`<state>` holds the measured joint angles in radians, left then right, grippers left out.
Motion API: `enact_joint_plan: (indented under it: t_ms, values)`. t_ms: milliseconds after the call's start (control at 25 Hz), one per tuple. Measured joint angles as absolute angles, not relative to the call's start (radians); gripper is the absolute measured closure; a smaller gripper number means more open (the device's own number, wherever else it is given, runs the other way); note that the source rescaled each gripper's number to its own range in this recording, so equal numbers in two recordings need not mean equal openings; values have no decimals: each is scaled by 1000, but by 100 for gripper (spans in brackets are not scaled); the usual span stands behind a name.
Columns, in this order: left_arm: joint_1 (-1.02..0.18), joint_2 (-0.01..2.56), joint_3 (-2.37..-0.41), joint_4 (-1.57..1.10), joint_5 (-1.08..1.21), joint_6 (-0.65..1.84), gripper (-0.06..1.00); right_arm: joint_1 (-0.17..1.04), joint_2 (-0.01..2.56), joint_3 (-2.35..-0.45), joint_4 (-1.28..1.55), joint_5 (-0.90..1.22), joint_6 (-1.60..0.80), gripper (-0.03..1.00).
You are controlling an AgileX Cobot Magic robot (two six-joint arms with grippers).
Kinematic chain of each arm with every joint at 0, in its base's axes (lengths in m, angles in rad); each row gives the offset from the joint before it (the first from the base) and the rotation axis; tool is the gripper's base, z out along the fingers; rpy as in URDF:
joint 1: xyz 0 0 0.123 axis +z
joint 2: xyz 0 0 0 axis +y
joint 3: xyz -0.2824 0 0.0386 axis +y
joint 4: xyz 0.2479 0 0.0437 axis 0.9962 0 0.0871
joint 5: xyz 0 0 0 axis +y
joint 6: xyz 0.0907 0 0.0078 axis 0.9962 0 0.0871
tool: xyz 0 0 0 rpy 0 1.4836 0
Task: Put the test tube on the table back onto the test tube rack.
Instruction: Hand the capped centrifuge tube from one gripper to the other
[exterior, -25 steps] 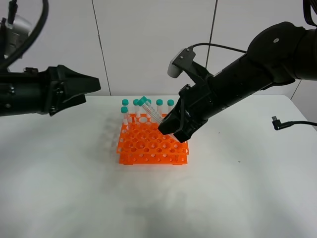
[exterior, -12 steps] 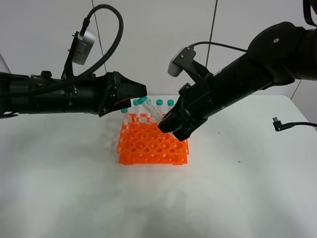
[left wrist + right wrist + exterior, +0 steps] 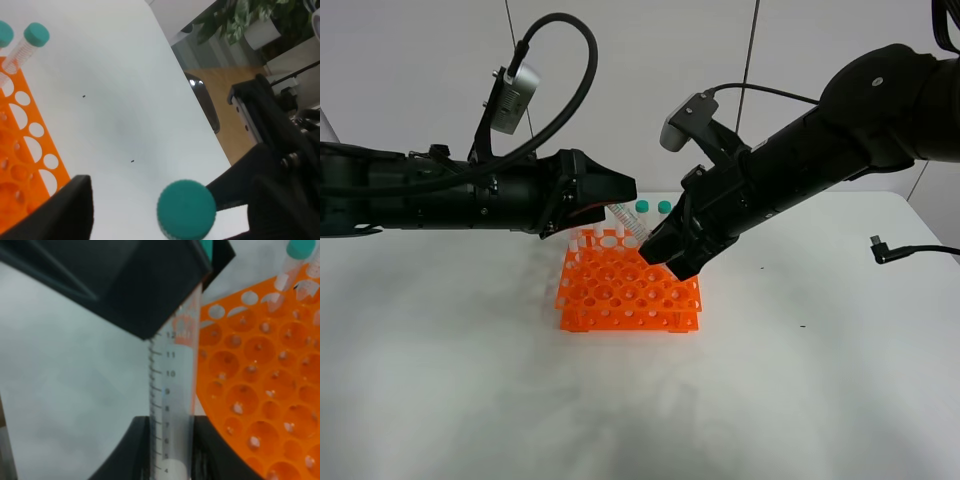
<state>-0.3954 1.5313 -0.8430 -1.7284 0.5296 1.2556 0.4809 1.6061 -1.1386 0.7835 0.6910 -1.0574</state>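
My right gripper [image 3: 665,258] is shut on the lower part of the test tube [image 3: 625,222] and holds it tilted over the back of the orange rack [image 3: 620,295]. In the right wrist view the tube [image 3: 170,390] runs up between the fingers [image 3: 131,455]. My left gripper [image 3: 625,190] reaches in from the left and stands open around the tube's teal cap [image 3: 186,207], with gaps on both sides. The cap is hidden in the high view. Other capped tubes [image 3: 642,210] stand in the rack's back row.
The white table [image 3: 820,380] stretches all around the rack. A black cable end [image 3: 880,250] lies at the right edge. In the left wrist view one racked tube [image 3: 27,42] stands at the rack's corner [image 3: 20,150].
My left arm has swung in from the far left to the tube's cap, which it now covers. My right gripper and the tube have stayed nearly still.
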Motion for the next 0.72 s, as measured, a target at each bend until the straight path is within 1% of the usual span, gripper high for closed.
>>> enact_joint_plan:
  t_ms: [120,200,520,600,640,720]
  values:
    - [-395,1531,-846,-1728,530,1255,10,481,1606,-1139,781,690,-1057,96]
    - [-395,1531,-846,-1728,530,1254,17,481,1606,-1139,781,690,-1057,96]
    - [-395,1531,-846,-1728,530,1252,62,481,1606,-1139,780,685,-1055,96]
    - [-395,1531,-846,-1728,531,1252,81,481,1606,-1139,780,685,-1054,96]
    - [-395,1531,-847,-1728,536,1252,94,481,1606,-1139,780,685,-1053,96]
    - [-396,1531,-848,-1730,539,1252,94,481,1606,-1139,779,685,-1053,96]
